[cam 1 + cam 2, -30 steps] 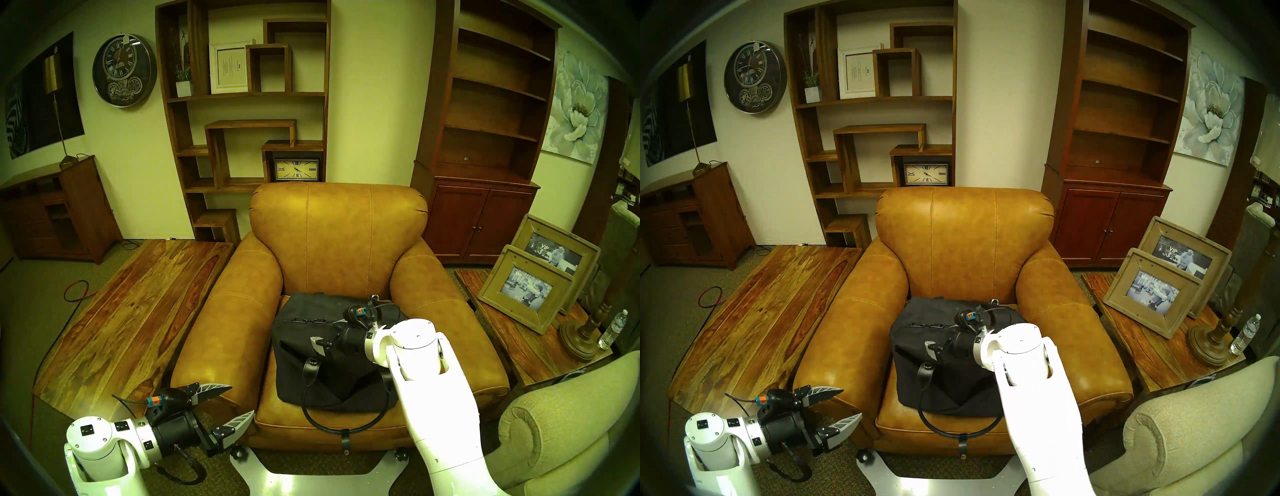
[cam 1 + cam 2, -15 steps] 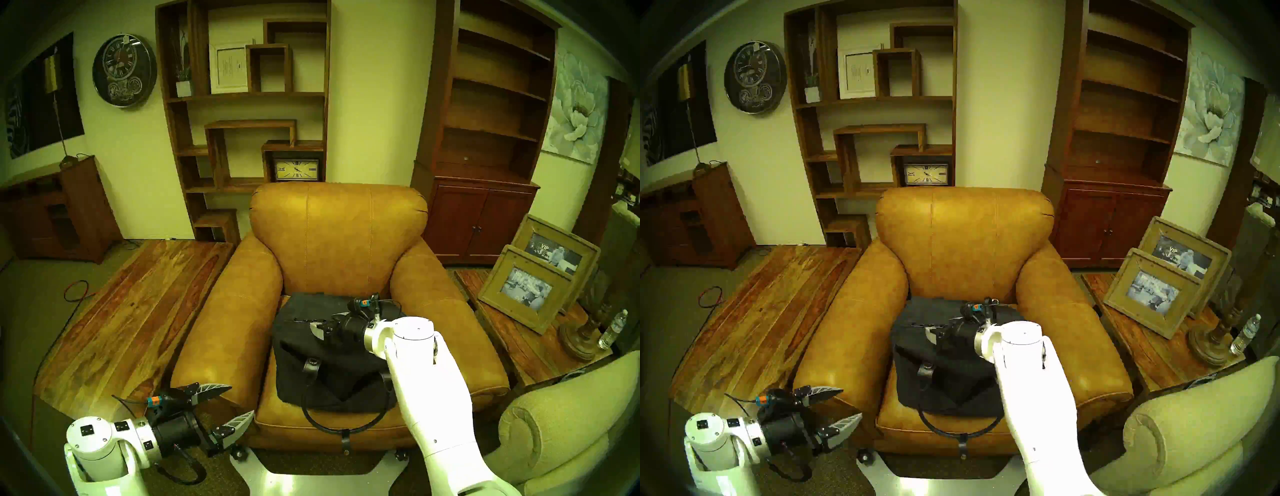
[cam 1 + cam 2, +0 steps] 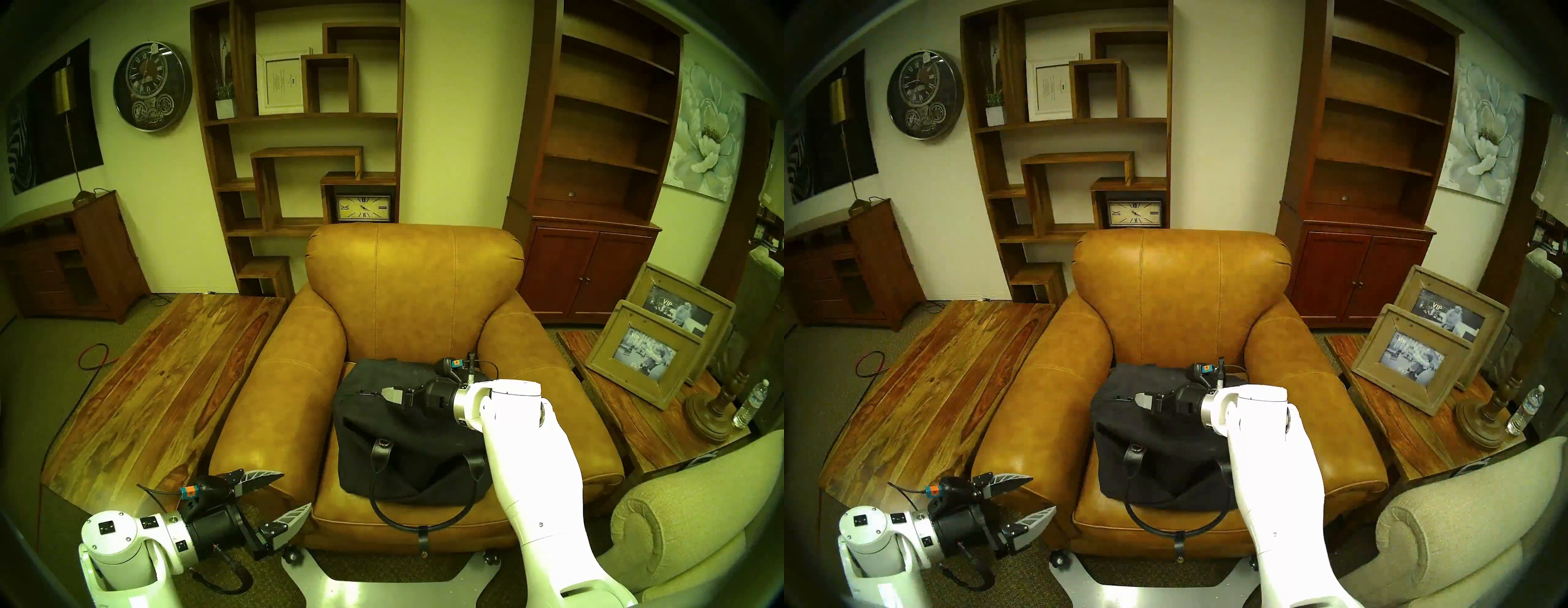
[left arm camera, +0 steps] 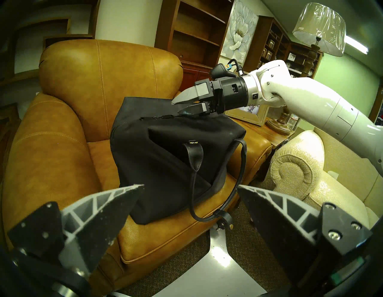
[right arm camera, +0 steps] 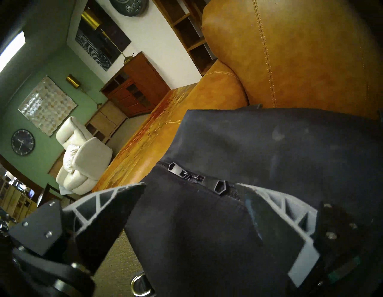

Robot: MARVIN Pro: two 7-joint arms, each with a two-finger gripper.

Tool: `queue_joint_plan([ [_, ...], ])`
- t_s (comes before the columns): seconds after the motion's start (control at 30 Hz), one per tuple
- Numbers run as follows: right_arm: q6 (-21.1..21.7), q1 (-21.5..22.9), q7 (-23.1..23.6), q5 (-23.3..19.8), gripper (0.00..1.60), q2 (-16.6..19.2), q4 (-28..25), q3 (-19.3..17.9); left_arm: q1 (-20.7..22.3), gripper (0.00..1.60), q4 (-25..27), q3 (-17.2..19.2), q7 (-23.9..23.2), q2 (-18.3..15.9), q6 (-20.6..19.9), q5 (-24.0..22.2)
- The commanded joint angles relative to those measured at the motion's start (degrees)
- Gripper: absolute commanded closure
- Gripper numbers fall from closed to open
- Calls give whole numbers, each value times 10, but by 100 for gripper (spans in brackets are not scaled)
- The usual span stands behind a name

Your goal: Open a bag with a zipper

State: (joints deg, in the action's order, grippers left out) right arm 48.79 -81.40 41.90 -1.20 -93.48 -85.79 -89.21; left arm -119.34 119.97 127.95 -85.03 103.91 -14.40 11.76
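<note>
Hovering our right gripper (image 4: 176, 107) over the bag (image 3: 394, 446) on the armchair (image 3: 415, 288), jaws apart beside the zipper (image 5: 196, 178); our left gripper (image 3: 292, 494) waits, jaws apart.

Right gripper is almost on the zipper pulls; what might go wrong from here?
1. The open right gripper may close on black canvas, not the small dark metal zipper pulls lying flat ahead of its fingertips.
2. The soft black canvas duffel bag is unbraced; the left gripper hangs open off the tan leather armchair, so pulling may drag the bag.
</note>
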Motion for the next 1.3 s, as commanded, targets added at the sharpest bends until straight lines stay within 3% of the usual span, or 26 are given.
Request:
queue_joint_plan([
  [0.0,17,10,-41,9,0,-6,-22,27,-1,0,8,-1,0,-1,1,-3],
  [0.2,21,13,-69,29,0,-6,-23,37,-1,0,8,-1,0,-1,1,-3],
  [0.53,42,22,-75,-3,0,-11,-2,16,-1,0,8,-1,0,0,1,-3],
  [0.8,37,47,-82,-22,0,-20,37,20,-1,0,8,-1,0,0,1,-3],
  [1.27,52,66,-95,-29,0,-29,55,30,-1,0,8,-1,0,0,1,-2],
])
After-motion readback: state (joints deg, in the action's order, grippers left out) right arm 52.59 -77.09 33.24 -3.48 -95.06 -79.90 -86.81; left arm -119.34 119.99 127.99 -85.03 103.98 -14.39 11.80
